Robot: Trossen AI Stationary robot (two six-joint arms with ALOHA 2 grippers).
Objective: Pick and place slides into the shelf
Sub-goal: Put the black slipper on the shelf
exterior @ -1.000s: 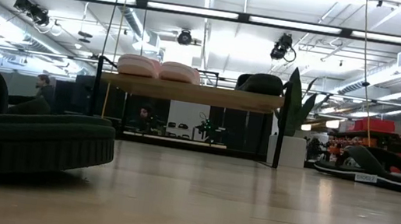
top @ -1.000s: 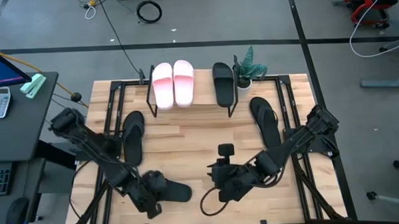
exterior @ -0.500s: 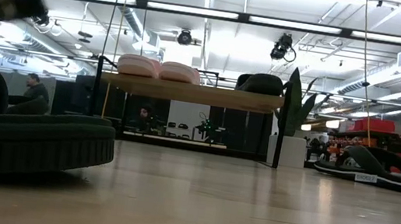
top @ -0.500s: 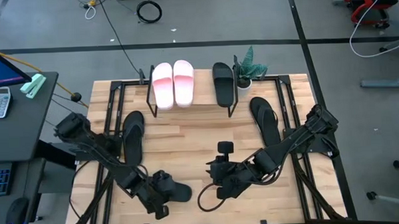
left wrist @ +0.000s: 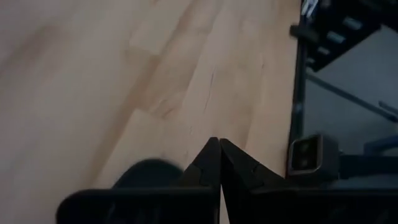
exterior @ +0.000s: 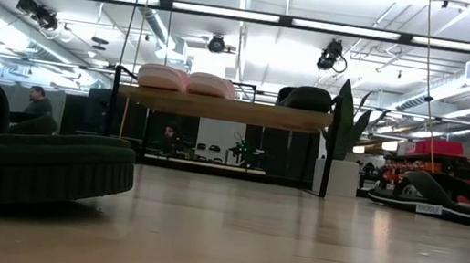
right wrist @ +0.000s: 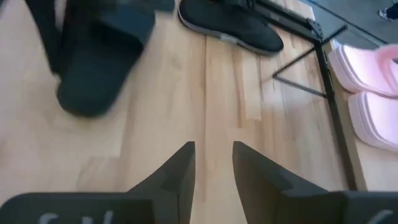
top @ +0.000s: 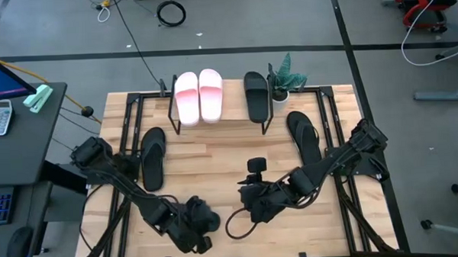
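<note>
One black broad-strap slide (exterior: 27, 167) lies flat on the tabletop near its near-left corner, also in the right wrist view (right wrist: 102, 62). My left gripper (top: 193, 227) hangs above it, shut (left wrist: 219, 152), touching nothing. My right gripper (top: 252, 205) hovers open (right wrist: 213, 165) over bare wood right of that slide. The shelf (top: 240, 113) stands at the far edge and carries two pink slides (top: 199, 95) and another black slide (top: 256, 93) on its plank. One black flip-flop (top: 152, 155) lies left of centre, the other (top: 306, 137) to the right.
A small potted plant (top: 284, 79) stands at the shelf's right end. Black metal frame rails (top: 129, 124) run along the table's left and right sides. A cable loop (top: 236, 224) trails under the right arm. People and equipment show in the room beyond.
My left gripper has travelled toward the table's right and now covers the black slide from above in the high view. That slide has stayed where it was on the table.
</note>
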